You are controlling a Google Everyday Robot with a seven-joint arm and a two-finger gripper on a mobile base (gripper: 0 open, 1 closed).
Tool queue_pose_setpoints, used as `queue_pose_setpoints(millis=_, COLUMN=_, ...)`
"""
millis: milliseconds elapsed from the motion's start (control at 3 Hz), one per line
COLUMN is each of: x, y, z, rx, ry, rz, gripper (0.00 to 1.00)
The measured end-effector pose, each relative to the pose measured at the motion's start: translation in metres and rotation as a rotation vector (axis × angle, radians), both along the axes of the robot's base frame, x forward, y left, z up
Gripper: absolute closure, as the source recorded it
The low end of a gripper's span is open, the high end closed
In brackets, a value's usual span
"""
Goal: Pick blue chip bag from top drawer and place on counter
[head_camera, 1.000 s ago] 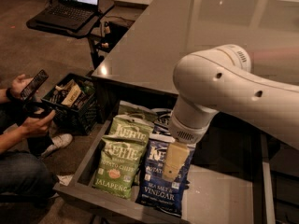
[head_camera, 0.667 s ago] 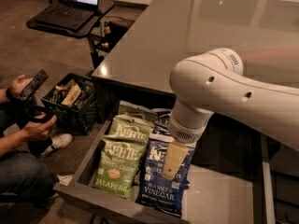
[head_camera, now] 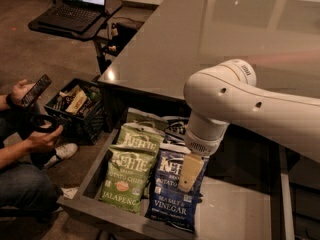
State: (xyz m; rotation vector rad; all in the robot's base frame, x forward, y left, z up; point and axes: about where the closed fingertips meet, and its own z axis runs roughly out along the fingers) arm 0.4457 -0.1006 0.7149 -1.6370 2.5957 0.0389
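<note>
The blue chip bag point(head_camera: 172, 196), marked sea salt and vinegar, leans upright in the open top drawer point(head_camera: 100, 211), right of two green jalapeño bags point(head_camera: 127, 171). More bags lie behind them at the drawer's back. My gripper point(head_camera: 190, 173) hangs from the white arm point(head_camera: 235, 101) straight over the upper part of the blue bag, close to it or touching it. The dark glossy counter point(head_camera: 200, 39) stretches above and behind the drawer.
A seated person point(head_camera: 25, 149) holding a phone is at the left of the drawer. A black crate point(head_camera: 75, 104) of snacks stands beside them. A laptop on a stand point(head_camera: 80, 9) is at the back left. The drawer's right part point(head_camera: 240, 209) is bare.
The arm's big joint has shifted slightly to the left and down. The gripper stays over the blue bag, and the bags have not moved.
</note>
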Motion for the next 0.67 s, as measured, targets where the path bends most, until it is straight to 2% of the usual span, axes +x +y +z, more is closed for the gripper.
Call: queue_pose_setpoints(millis=667, x=0.0032, y=-0.0069, z=-0.0157, rx=-0.02, ry=0.033, rz=-0.032, gripper=0.16)
